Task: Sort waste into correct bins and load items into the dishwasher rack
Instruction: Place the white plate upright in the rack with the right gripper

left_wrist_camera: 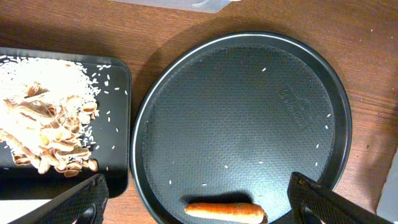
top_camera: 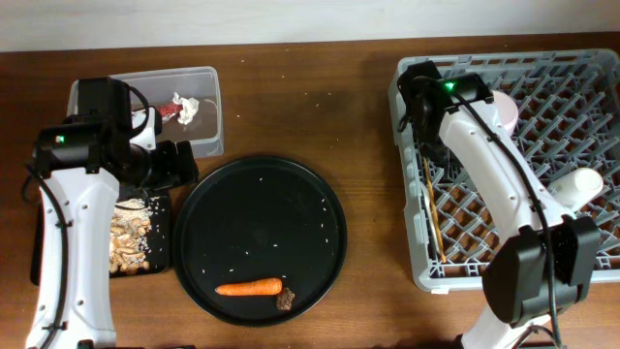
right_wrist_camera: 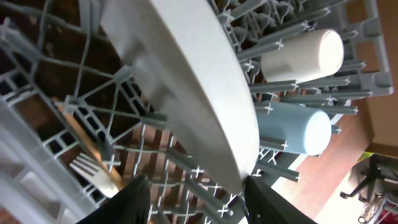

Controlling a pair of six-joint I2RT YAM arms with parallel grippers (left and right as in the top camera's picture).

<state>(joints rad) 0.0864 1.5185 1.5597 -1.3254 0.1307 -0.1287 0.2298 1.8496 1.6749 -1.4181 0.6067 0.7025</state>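
On round tray near edge, carrot lies well away from fingers of wide-open left gripper, long axis along their span; right gripper, spread astride plate, is farther.

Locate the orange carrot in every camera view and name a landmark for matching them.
Overhead: the carrot lies at the lower edge of the round black tray, left of picture centre.
Left wrist: the carrot lies at the bottom edge, right of centre, on the same tray.
Right wrist: not in it.
Shared landmark: the round black tray, in the overhead and left wrist views only.
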